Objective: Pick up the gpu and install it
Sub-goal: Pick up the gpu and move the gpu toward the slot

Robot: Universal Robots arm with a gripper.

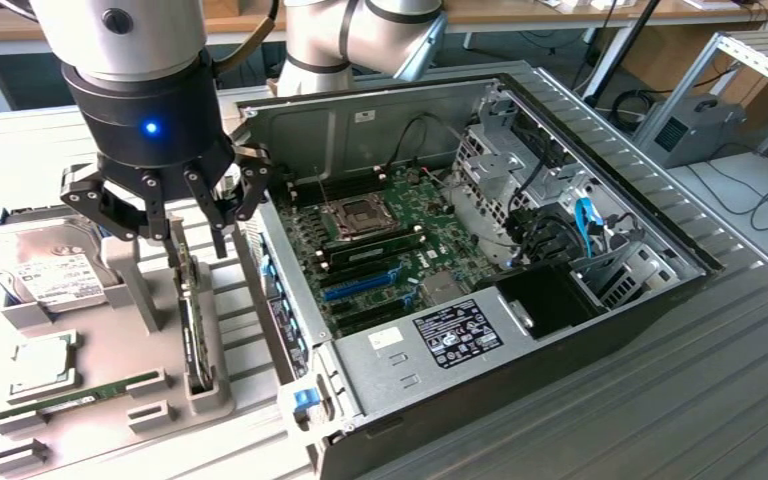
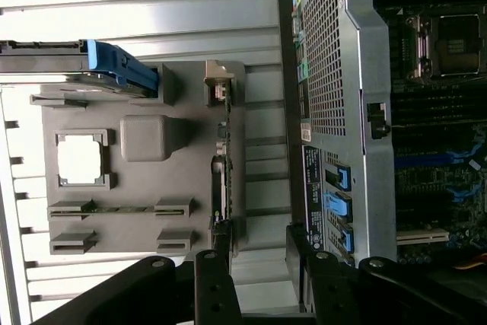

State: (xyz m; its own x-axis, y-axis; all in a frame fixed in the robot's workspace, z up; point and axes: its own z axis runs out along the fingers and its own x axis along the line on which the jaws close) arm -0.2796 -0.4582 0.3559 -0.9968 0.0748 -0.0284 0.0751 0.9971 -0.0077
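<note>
The arm [image 1: 344, 40] is silver-grey with rounded joints. At upper left of the frame, the gripper [image 1: 197, 247] has a glossy black cylindrical body, a blue light [image 1: 152, 127], and black linked fingers [image 1: 117, 205] with silver pins.

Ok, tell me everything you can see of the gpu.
The gpu is a thin dark card, standing on its long edge in a slot of the grey holder beside the computer case. Seen edge-on, its faces are hidden. The open tool has one finger in line with the card and the other off towards the case; whether it touches the card cannot be told.

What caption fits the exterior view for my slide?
Open gripper poised over the gpu standing in its gray holder beside the open computer case.
</note>
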